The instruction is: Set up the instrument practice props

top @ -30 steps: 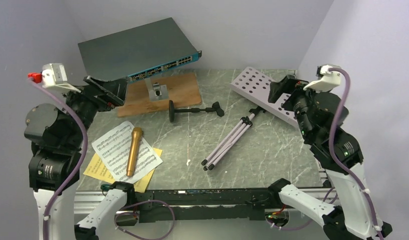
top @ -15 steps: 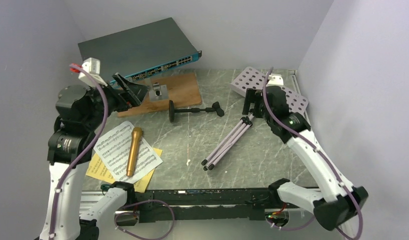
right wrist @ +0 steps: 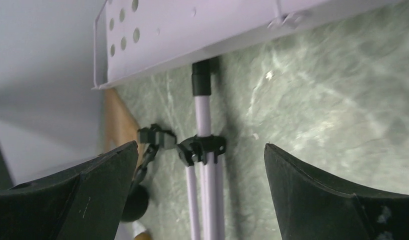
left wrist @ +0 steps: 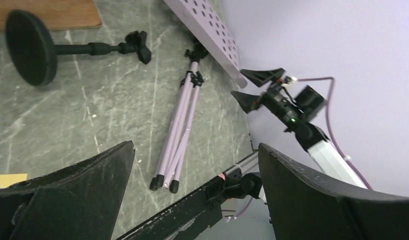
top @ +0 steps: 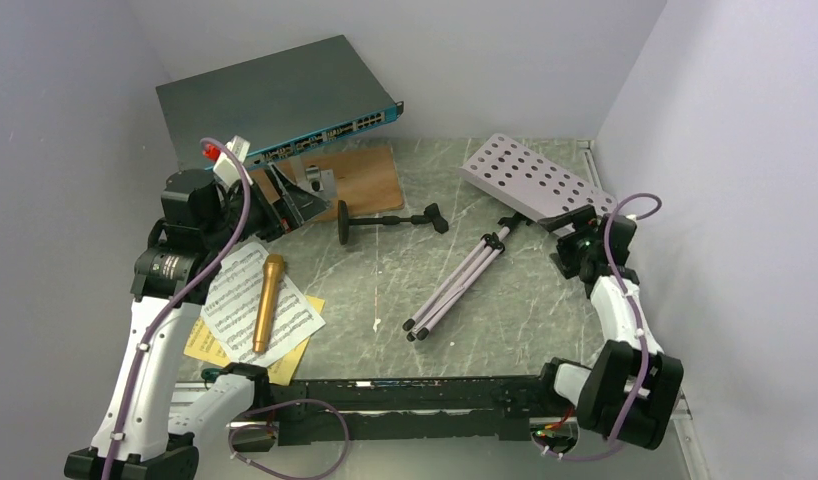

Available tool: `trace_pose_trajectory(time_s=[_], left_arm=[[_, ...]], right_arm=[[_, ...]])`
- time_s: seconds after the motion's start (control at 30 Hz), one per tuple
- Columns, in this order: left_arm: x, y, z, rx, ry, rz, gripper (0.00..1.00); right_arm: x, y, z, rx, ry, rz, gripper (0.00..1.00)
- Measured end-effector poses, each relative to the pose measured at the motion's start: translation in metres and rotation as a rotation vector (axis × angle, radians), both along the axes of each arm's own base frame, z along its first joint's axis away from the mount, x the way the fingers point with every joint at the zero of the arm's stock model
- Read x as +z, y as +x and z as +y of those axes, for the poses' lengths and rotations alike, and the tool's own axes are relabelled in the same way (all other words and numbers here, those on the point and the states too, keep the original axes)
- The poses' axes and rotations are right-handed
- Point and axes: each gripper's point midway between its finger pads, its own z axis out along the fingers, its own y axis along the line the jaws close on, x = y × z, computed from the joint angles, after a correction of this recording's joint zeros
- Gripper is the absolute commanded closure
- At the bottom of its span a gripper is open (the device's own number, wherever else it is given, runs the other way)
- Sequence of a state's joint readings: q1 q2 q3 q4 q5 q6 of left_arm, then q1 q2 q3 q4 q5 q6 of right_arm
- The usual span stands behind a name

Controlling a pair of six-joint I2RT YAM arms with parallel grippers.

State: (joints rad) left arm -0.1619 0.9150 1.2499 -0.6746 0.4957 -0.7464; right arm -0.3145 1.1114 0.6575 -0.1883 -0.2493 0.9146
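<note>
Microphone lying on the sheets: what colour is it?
The microphone is gold, lying on the white music sheets. The top external view shows it best.

Left tool (top: 300, 195), right tool (left wrist: 237, 82): both spread, empty.

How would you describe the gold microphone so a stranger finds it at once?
Look at the near left corner of the green stone-look table. There lie white music sheets, with the gold microphone on top. Nothing else is gold and rod-shaped.
</note>
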Motion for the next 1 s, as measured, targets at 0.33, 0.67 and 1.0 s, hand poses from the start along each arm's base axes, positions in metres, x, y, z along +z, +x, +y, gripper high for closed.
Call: trace_pose_trajectory(time_s=[0.33, 0.67, 1.0], left_arm=[[0.009, -0.008, -0.011, -0.081, -0.041, -0.025, 0.01], [0.004, -0.016, -0.017, -0.14, -0.048, -0.008, 0.01], [-0.002, -0.02, -0.016, -0.142, -0.038, 0.021, 0.01]], right_arm=[[-0.027, 0.043, 0.049, 0.19, 0.141, -0.045, 0.19], [-0.063, 0.057, 0.072, 0.209, 0.149, -0.099, 0.47], [-0.088, 0.078, 0.064, 0.129, 0.186, -0.242, 0.47]])
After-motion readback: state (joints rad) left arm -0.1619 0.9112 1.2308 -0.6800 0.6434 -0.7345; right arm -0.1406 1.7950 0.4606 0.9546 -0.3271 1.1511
